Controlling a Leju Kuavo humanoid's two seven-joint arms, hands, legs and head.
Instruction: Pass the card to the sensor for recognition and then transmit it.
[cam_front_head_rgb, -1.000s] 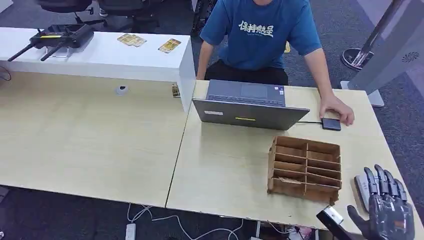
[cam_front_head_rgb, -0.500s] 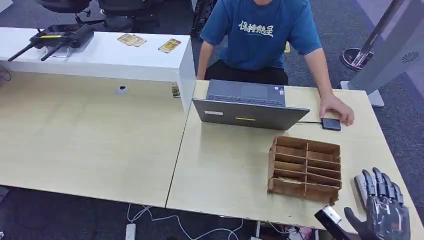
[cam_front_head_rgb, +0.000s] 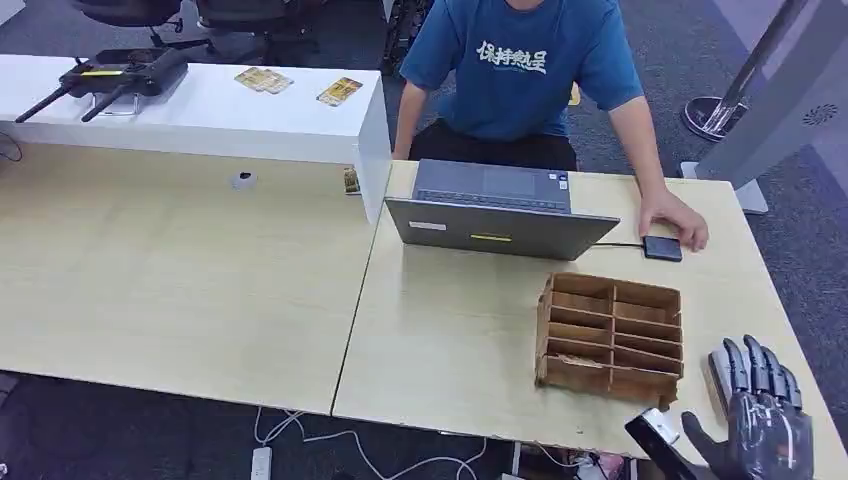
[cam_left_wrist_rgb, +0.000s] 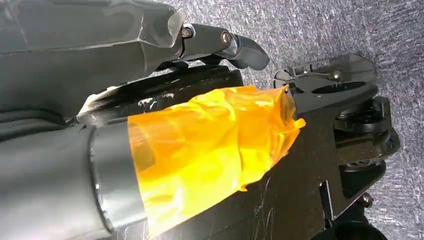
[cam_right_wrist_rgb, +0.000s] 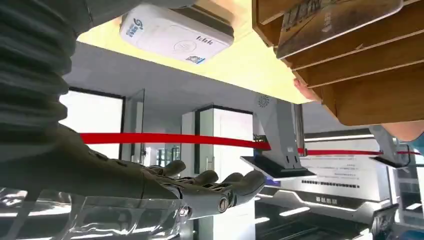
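- Since the right wrist view gets closest, that's where you can spot the card (cam_right_wrist_rgb: 332, 20): it stands on edge, leaning, in one slot of the wooden holder (cam_right_wrist_rgb: 360, 75), long side running along the slot, with one long edge poking out of the opening.
- Can't read the print on it, it's too blurry.
- The right hand (cam_front_head_rgb: 765, 425) hovers at the near right corner of the table (cam_front_head_rgb: 450, 330). Its fingers are stretched out straight and side by side, and there's nothing in it.
- Right under those fingers is the white sensor (cam_front_head_rgb: 722, 372), flat on the table between the holder (cam_front_head_rgb: 610, 340) and the table's right edge. It's just beside the holder, not touching as far as I can tell.
- From the wrist camera the sensor (cam_right_wrist_rgb: 175, 32) looks like a rounded white box, and the hand (cam_right_wrist_rgb: 200, 187) is apart from it.
- The left hand (cam_left_wrist_rgb: 150, 40) is in view up close, but I honestly can't tell how its fingers sit or if it has anything.
- Edges and room: the holder sits close to the table's near edge, and there's a gap of tabletop between it and the laptop (cam_front_head_rgb: 500, 215) behind it.
- Counts: one holder with two columns of slots, one laptop, one white sensor, and one small black pad (cam_front_head_rgb: 662, 248) on a cable.
- A person (cam_front_head_rgb: 520, 70) in a blue shirt sits behind the laptop, with one hand (cam_front_head_rgb: 675, 215) touching the black pad.
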